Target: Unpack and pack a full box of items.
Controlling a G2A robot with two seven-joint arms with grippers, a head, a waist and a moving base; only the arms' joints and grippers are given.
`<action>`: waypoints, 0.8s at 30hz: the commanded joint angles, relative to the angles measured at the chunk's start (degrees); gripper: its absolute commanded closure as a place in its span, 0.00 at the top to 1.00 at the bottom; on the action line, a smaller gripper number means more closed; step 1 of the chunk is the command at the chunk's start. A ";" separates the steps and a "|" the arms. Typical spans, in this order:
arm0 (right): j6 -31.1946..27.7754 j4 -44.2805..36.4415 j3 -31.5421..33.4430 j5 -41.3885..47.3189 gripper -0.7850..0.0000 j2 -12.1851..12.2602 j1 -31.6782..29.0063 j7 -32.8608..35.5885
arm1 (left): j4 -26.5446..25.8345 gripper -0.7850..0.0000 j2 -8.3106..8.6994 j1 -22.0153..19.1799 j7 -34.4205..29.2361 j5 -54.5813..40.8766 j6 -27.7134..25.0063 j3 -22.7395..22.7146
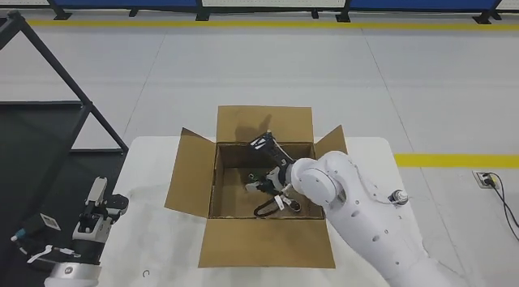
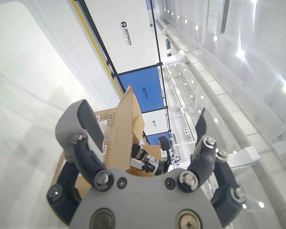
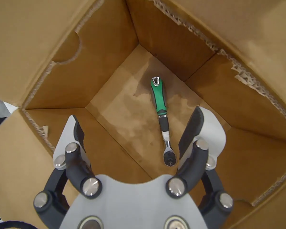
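Gaping right hand (image 3: 137, 116) over ratchet (image 3: 160, 107) in box (image 3: 102, 58)

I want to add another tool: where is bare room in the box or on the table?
In the box, the floor beside the ratchet is bare up to the walls; it is crowded at the ratchet's head, near the open right jaws. On the table, the strip between the box's left flap and the left arm is free.

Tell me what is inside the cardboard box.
A green-handled wrench lies on the floor of the box, beneath the open right gripper. The gripper covers the nearest strip of floor.
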 commanded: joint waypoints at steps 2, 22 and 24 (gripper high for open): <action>-3.50 5.49 -2.39 -0.12 1.00 -0.97 2.45 0.28 | 0.00 1.00 0.00 0.00 0.00 0.00 0.00 0.00; -0.10 24.30 -12.16 -4.88 1.00 -7.22 8.13 -2.80 | 0.00 1.00 0.00 0.00 0.00 0.00 0.00 0.00; -0.10 24.30 -12.16 -4.88 1.00 -7.22 8.13 -2.80 | 0.00 1.00 0.00 0.00 0.00 0.00 0.00 0.00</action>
